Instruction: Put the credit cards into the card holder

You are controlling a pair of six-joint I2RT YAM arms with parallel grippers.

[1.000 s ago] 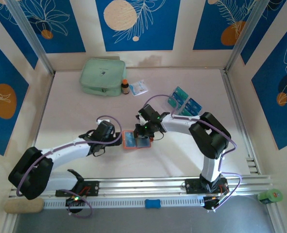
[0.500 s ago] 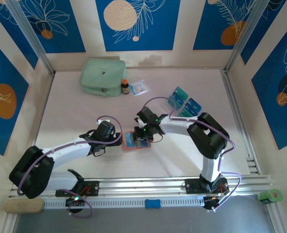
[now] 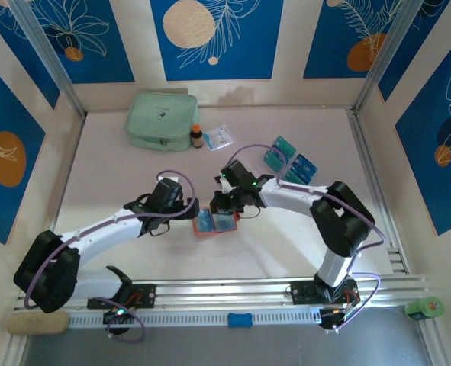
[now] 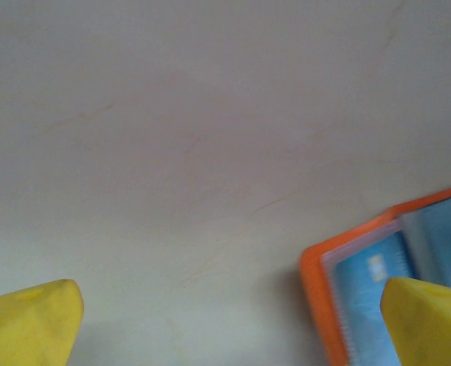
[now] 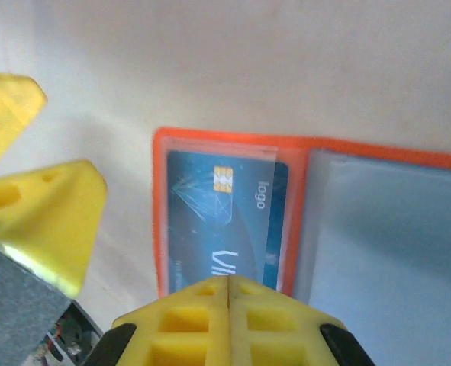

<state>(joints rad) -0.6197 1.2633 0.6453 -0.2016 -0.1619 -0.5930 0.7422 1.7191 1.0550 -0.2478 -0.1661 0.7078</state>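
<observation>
Card holder (image 5: 233,140) lay open mid-frame; shut, empty right gripper (image 5: 227,293) would best nudge blue card (image 5: 221,206) home, left gripper (image 4: 233,316) gaping, empty.

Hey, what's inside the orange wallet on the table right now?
The open wallet shows one blue card with a gold chip in a clear pocket. The right arm's shut jaws cover part of the card. The other pocket is hazy; whether it holds a card is unclear.

Orange card holder (image 5: 233,141), blue card (image 5: 225,202), yellow right claw (image 5: 227,286), seemingly teal cards (image 3: 280,152)
</observation>
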